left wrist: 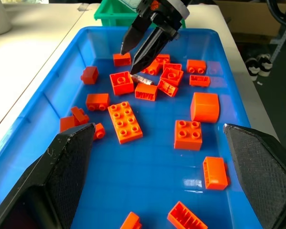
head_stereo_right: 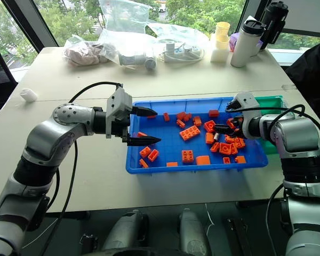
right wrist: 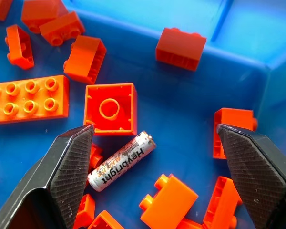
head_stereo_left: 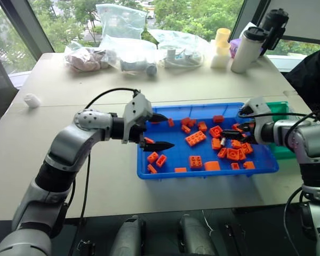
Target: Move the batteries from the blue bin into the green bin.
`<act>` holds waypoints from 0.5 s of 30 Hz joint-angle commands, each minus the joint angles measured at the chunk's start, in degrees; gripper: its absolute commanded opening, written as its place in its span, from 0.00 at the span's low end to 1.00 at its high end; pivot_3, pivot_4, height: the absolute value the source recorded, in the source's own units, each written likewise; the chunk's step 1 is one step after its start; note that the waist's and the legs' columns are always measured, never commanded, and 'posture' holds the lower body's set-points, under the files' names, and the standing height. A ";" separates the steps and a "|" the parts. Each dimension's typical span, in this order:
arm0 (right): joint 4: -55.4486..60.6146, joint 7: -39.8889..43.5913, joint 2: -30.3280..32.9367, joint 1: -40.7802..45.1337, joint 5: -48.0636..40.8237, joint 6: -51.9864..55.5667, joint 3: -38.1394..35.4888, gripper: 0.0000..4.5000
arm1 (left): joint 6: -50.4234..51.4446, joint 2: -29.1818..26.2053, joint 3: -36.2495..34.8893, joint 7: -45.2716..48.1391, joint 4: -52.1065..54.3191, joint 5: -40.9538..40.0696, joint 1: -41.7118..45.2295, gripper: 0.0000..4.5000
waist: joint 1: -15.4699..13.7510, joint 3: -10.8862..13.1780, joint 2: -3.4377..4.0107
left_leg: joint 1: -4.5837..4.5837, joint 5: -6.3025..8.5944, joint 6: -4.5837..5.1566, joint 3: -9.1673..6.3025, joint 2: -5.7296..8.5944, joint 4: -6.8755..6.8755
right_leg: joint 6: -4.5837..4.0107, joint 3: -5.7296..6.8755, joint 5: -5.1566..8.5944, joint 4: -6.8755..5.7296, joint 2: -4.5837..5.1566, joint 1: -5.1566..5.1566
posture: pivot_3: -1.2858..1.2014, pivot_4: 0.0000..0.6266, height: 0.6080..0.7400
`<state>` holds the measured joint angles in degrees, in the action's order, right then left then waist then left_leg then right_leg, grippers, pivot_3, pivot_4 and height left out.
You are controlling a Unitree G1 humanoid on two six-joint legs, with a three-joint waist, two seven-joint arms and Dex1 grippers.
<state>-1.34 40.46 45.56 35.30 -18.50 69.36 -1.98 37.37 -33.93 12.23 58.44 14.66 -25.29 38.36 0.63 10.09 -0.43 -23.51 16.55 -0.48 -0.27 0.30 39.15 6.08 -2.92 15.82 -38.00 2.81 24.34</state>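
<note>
Lying among orange bricks (right wrist: 109, 109) in the blue bin (head_stereo_left: 165, 173), one battery (right wrist: 121, 161) is framed by the right gripper (right wrist: 155, 167), fingers spread; the left gripper (head_stereo_left: 159, 132) is also spread, empty. Small, rigid and smooth, it is judged likely to roll; a pinch across its middle is advised.

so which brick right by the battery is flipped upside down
The square orange brick touching the battery, between the right pincer's fingers: its hollow underside faces up, while the neighbouring bricks show studs or sides.
</note>
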 commanded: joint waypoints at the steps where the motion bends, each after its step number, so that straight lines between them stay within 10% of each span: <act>1: 1.48 -0.84 0.46 0.00 -0.15 0.99 0.54 0.94 | -0.28 -0.54 -0.41 -0.62 1.82 0.69 -0.03 1.00 | 0.00 0.00 0.00 | 0.00 0.00 0.00 -0.01 0.00 0.00 | 0.00 0.00 0.00 0.00 -0.01 0.00 | 0.52 0.24 1.00; 13: 2.87 -3.27 -0.51 -2.01 1.46 0.16 5.96 0.94 | -1.08 0.41 0.61 -1.03 1.11 1.87 0.24 1.00 | 0.14 -0.03 -0.05 | 0.01 0.00 0.00 -0.01 -0.02 0.00 | 0.00 0.01 0.00 0.00 -0.03 0.00 | 0.52 0.24 1.00; 15: 3.15 -3.54 -0.71 -2.27 1.59 -0.11 6.73 0.76 | -1.17 0.49 0.65 -1.16 1.13 1.98 0.25 1.00 | 0.15 -0.04 -0.06 | 0.02 0.00 0.00 -0.01 -0.04 0.00 | 0.00 0.01 0.00 -0.01 -0.05 -0.01 | 0.52 0.24 1.00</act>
<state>1.73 37.80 45.21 34.10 -18.13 68.80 2.59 37.06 -33.47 12.79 57.33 14.75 -23.66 38.23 0.77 10.05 -0.49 -23.48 16.55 -0.48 -0.29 0.26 39.15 6.08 -2.91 15.82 -38.01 2.76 24.33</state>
